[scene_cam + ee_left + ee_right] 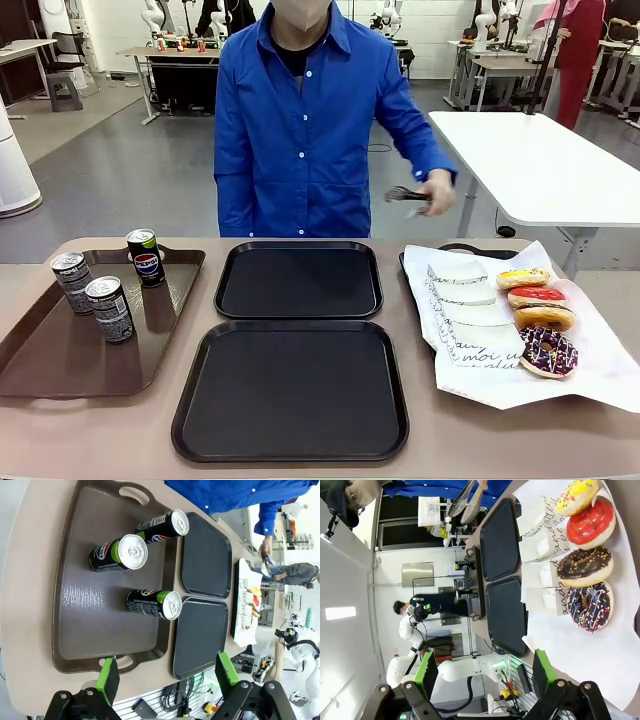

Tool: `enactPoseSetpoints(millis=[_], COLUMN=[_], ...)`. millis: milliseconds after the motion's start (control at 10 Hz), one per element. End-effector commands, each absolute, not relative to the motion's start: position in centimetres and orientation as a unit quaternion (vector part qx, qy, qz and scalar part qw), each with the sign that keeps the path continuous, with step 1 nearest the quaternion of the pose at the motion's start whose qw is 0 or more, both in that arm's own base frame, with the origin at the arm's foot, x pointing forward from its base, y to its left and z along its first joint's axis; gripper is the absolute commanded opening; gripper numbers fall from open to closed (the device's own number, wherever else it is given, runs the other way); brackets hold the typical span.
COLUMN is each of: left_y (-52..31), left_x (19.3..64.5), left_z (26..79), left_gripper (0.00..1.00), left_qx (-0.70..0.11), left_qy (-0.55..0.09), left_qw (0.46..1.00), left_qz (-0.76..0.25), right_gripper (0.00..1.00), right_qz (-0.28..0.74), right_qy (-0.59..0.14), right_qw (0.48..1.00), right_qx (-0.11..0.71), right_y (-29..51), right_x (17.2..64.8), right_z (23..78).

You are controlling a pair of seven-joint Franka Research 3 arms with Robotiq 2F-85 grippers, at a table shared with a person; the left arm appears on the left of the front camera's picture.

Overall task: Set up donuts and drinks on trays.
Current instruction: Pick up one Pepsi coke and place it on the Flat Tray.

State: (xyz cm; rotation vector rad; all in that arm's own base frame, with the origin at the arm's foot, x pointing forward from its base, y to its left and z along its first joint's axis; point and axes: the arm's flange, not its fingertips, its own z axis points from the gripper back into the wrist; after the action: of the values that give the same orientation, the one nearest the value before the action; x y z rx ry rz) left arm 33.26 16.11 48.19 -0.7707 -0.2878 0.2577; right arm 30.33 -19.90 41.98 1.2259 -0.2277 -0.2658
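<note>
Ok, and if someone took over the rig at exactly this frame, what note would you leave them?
Left tool: open, empty, raised over the end of the brown tray.
Right tool: open, empty, raised by the edge of the white paper.
Person's hand: holds tongs, beyond the table's far edge.
Things: three cans stand upright on the brown tray. Four donuts beside empty sleeves lie in a row on the white paper.
Done: nothing yet. Both black trays hold nothing.
Left: move donuts and cans onto the black trays.
</note>
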Motion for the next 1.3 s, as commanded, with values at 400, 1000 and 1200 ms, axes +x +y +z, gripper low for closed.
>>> enactPoseSetpoints(millis=[400, 1000, 1200], left_y=[10.0, -4.7, -8.4], left_x=[39.5, 42.0, 40.1], left_z=[55.0, 51.3, 48.8], left_gripper=[1.00, 1.00, 1.00], left_qx=[-0.192, -0.016, 0.022], left_qy=[-0.080, -0.001, 0.002], left_qw=[0.977, 0.999, 0.998], left_qz=[0.047, -0.049, -0.067], right_gripper=[1.00, 1.00, 1.00], right_qz=[-0.122, -0.122, -0.122], right_qy=[-0.107, -0.107, -0.107], right_qw=[0.801, 0.801, 0.801], right_qx=[0.576, 0.576, 0.576], right_y=[-19.7, -19.7, -19.7], right_x=[30.6, 30.6, 30.6], right_z=[41.9, 41.9, 41.9])
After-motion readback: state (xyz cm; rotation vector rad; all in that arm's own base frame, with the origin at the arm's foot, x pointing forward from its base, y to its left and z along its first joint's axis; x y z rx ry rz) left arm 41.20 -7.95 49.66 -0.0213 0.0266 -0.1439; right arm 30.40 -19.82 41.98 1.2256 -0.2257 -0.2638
